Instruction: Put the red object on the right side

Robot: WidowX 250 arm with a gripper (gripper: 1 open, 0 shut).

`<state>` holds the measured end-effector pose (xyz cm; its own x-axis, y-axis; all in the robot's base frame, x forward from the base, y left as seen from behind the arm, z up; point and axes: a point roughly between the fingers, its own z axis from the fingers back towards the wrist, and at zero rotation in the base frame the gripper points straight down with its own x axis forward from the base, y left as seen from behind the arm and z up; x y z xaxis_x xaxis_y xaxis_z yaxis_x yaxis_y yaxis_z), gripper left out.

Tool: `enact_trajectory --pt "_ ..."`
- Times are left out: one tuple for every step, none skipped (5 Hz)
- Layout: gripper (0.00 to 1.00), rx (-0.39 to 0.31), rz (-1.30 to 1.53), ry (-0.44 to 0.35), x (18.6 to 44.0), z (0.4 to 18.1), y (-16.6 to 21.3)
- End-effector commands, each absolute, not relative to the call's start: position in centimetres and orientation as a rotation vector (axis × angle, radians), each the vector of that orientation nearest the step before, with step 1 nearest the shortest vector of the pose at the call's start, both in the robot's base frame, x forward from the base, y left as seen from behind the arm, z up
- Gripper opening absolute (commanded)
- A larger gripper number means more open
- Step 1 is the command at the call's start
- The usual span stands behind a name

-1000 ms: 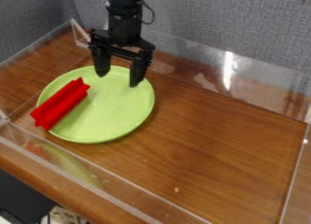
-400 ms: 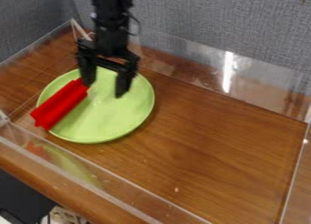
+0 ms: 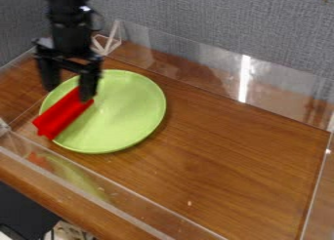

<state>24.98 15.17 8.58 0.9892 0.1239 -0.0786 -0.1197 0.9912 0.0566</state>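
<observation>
Presently: red block [image 3: 62, 113] ungrasped on lime-green plate's [image 3: 131, 112] left edge; pincer [image 3: 70, 86] wide open, empty, above it; move rightward pending.

You have the plate [image 3: 124, 115] near the surface's [image 3: 235, 156] left edge, the block [image 3: 61, 113] on the plate's left rim, the hand [image 3: 69, 80] above the block's far end

No text, label, brand, number or sign can be read anywhere in the view.
</observation>
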Motion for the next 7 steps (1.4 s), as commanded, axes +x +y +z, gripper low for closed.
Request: enact_trajectory --pt "1.0 0.078 0.087 0.016 24.8 11.6 16.0" --pt "1.0 0.073 0.07 0.014 25.4 12.1 16.0" --pt "1.0 0.076 0.058 0.02 25.5 10.7 14.3" --pt "1.0 0.074 0.043 0.017 25.5 9.7 12.7" --pt "1.0 0.076 0.036 0.01 25.6 9.3 12.7" --pt "1.0 0.088 0.05 0.013 25.7 9.1 13.4" --pt "1.0 0.099 0.062 0.018 25.8 8.8 13.9"
